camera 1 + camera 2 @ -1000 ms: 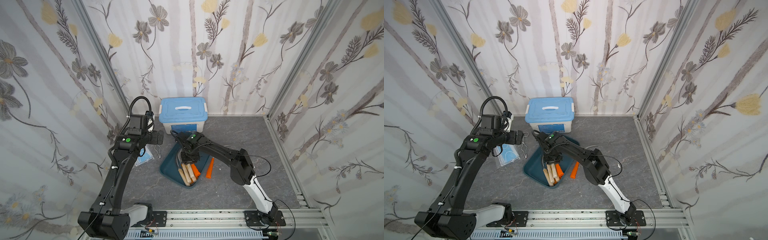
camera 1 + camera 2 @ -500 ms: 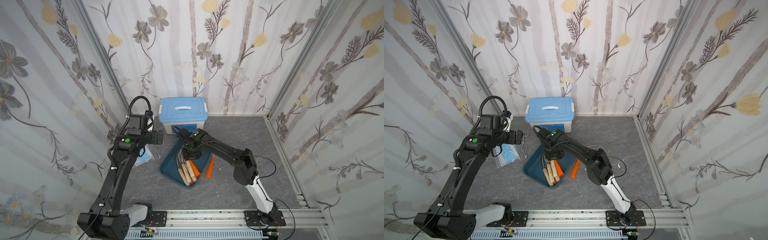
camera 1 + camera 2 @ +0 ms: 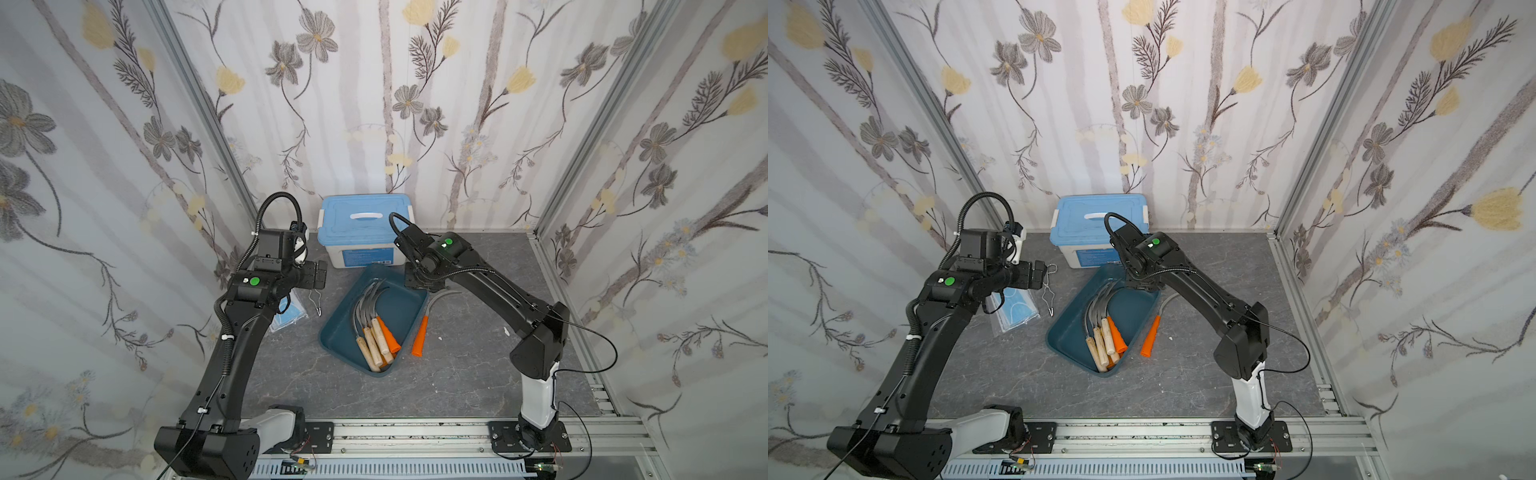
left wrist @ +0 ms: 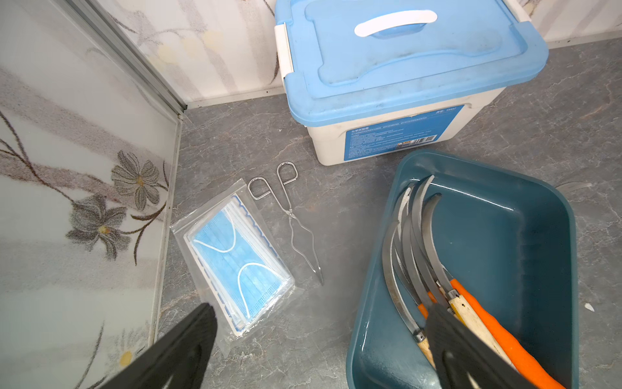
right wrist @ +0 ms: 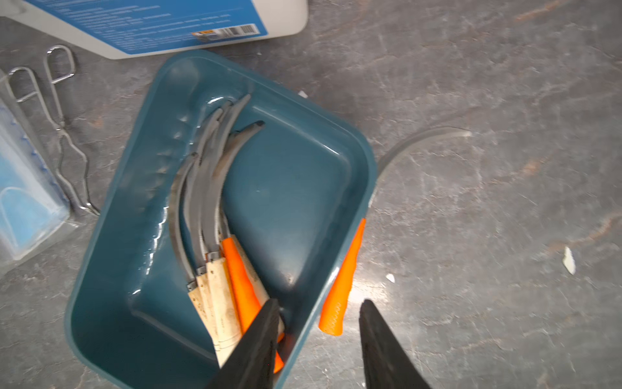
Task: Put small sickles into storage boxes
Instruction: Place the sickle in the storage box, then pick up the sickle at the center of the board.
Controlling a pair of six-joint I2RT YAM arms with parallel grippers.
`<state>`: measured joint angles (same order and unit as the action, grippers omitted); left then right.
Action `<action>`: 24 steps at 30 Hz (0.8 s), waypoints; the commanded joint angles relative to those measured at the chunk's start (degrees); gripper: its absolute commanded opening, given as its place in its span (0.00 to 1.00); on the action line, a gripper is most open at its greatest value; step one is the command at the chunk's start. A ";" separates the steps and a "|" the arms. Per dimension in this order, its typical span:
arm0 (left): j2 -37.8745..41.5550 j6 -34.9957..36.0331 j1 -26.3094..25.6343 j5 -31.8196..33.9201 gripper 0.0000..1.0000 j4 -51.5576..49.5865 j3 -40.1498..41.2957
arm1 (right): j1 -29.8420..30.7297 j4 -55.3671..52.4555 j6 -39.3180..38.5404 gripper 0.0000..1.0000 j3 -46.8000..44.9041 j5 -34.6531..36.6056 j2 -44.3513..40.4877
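**Tray.** The tray (image 3: 401, 305) is set on the grey floor, just in front of the box (image 3: 361, 237) with the blue lid. It is turned at an angle to the box.

**Sickles.** Several sickles (image 5: 205, 188) are laid in the tray, bunched along one long wall. The blades are pointed toward the box and the handles toward the near short wall. Wooden and orange handles are seen in the bunch. One sickle (image 3: 420, 334) with an orange handle is left outside. It lies on the floor just beside the tray's right long wall, and its blade curves away from the tray.

**Right gripper.** The right gripper (image 5: 319, 301) is held above the tray's far right corner. Its jaws are parted and nothing is gripped.

**Left gripper.** The left gripper (image 4: 321, 307) is held above the floor to the left of the tray. Its jaws are spread wide and nothing is gripped.

**Other items.** Wire tongs (image 4: 292, 222) and a pack of masks (image 4: 235, 256) are laid on the floor left of the tray, side by side.
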<state>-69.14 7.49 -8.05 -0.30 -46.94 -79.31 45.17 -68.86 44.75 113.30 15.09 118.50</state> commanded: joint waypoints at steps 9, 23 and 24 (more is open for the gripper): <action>-0.88 0.02 0.06 -1.19 1.00 0.73 -0.24 | -4.45 14.48 12.14 0.45 -32.30 -1.58 -19.90; -0.86 0.07 0.05 -0.89 1.00 1.05 -0.67 | -4.75 24.62 16.44 0.47 -47.18 -8.31 -22.50; -0.73 0.15 0.02 -0.77 1.00 1.05 -0.62 | -4.69 25.01 16.34 0.47 -47.20 -8.45 -22.28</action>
<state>-70.30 7.49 -8.05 -1.54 -46.89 -79.59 40.25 -47.53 59.86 66.30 7.53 95.70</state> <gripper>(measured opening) 0.997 0.469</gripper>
